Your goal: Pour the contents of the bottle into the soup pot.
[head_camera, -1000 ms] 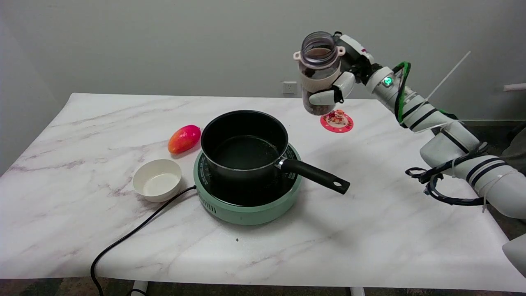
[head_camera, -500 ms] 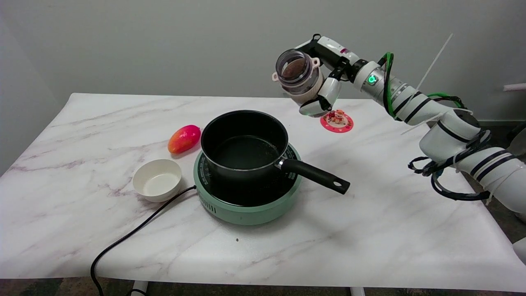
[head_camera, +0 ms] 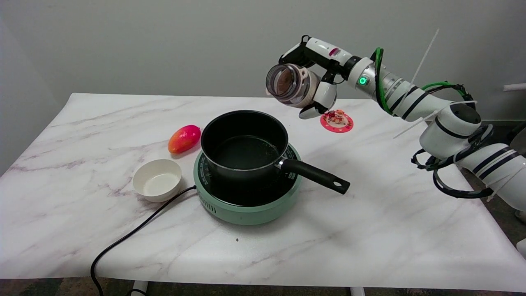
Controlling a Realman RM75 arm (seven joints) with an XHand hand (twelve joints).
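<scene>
My right hand point(head_camera: 318, 80) grips a clear bottle point(head_camera: 290, 85) with a pale band and brown contents, held in the air above and to the right of the pot. The bottle is tipped well over, its open mouth facing left and towards the camera. The black soup pot point(head_camera: 243, 144) stands on a green induction cooker point(head_camera: 246, 205), its black handle point(head_camera: 316, 176) pointing to the lower right. The pot's inside looks dark and I see nothing falling from the bottle.
A red-orange mango point(head_camera: 184, 138) lies left of the pot and a white bowl point(head_camera: 157, 179) sits in front of it. A pink coaster point(head_camera: 337, 121) lies on the table below the hand. The cooker's black cable point(head_camera: 127, 236) runs off the table's front edge.
The right arm has swung left towards the pot and the bottle has tilted from upright to nearly on its side. The pot, bowl and mango have stayed put.
</scene>
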